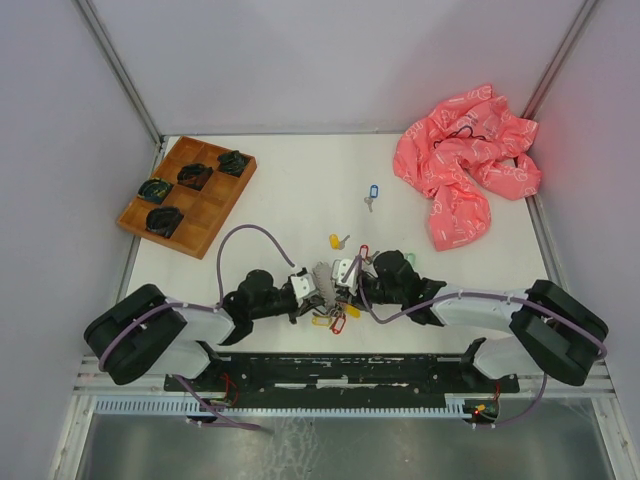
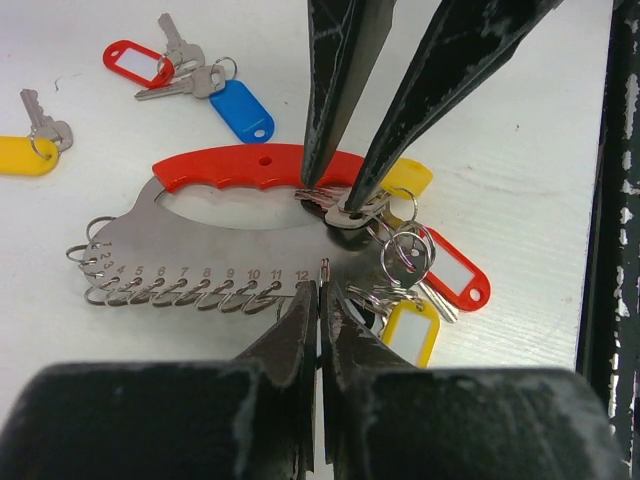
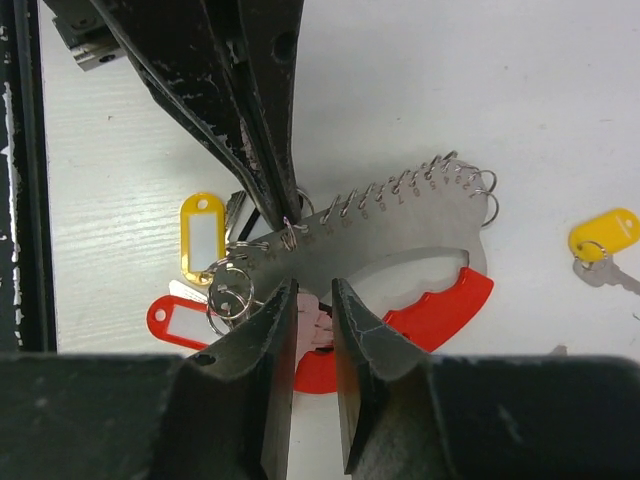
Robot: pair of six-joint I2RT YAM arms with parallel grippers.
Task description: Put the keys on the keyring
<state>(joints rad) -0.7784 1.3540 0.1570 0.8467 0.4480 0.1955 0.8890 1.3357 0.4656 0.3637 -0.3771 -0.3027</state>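
Keyring (image 2: 200, 240) lies by the table's (image 1: 300, 190) near edge, between the arms. To steady it, the left gripper (image 2: 320, 300), fingers pressed together, pinches its end ring. The right gripper (image 3: 314, 310), fingers slightly spread, straddles a key (image 2: 350, 212), apparently for threading.

Robot lab test cell: white table (image 1: 300, 190), plain panel walls (image 1: 320, 60), aluminium frame rails (image 1: 120, 70).
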